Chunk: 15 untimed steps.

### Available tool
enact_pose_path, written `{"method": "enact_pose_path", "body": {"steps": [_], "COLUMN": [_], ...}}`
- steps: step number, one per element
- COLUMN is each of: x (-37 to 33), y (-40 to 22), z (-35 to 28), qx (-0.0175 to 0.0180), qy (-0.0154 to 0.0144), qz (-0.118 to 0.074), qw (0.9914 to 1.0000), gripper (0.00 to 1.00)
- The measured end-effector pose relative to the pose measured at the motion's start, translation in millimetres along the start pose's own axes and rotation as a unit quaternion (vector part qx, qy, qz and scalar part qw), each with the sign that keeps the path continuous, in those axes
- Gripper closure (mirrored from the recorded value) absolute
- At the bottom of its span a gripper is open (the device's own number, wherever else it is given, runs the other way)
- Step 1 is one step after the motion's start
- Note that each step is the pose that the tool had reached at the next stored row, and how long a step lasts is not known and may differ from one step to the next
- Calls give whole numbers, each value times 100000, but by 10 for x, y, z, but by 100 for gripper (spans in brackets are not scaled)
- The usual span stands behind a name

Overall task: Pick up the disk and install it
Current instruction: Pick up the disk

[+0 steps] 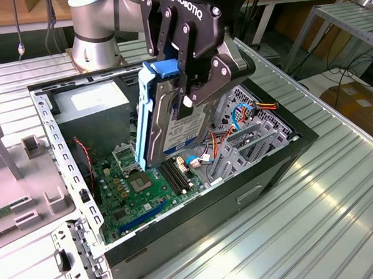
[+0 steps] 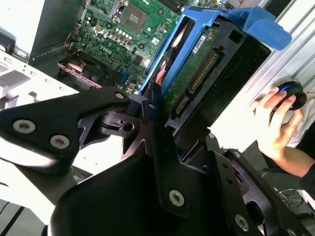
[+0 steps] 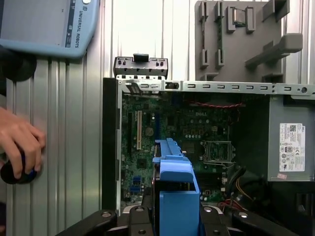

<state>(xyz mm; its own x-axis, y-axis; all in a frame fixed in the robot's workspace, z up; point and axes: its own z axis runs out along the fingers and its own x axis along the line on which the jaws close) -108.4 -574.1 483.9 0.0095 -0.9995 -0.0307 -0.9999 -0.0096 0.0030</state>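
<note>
The disk (image 1: pixel 173 124), a flat drive with a labelled face in bright blue side rails, hangs upright above the open computer case (image 1: pixel 287 150). My gripper (image 1: pixel 187 83) is shut on its upper end, black fingers clamping both faces just below the blue tab. In the second wrist view the disk (image 2: pixel 197 69) shows its green circuit side and connector, with the blue tab at its far end. In the first wrist view the blue rail and tab of the disk (image 3: pixel 174 182) point down toward the motherboard (image 3: pixel 167 128).
Inside the case lie the green motherboard (image 1: pixel 136 186), a grey power supply (image 1: pixel 94 104) and a metal drive cage with coloured cables (image 1: pixel 248 120). The grey side panel (image 1: pixel 14 186) lies at the exterior view's left. A person's hand (image 2: pixel 275 123) rests on a round knob on the ribbed table.
</note>
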Motion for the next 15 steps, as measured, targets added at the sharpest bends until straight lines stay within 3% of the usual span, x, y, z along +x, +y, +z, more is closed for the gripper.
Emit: {"method": "enact_pose_path", "body": {"steps": [7, 10, 15], "x": [37, 86, 131], "y": [-113, -182, -202], "z": [2, 3, 20], "qx": [-47, -91, -67], "qy": [-1, -2, -173], "qz": [-3, -1, 999], "qw": [100000, 100000, 99995], "gripper": [64, 64, 64]}}
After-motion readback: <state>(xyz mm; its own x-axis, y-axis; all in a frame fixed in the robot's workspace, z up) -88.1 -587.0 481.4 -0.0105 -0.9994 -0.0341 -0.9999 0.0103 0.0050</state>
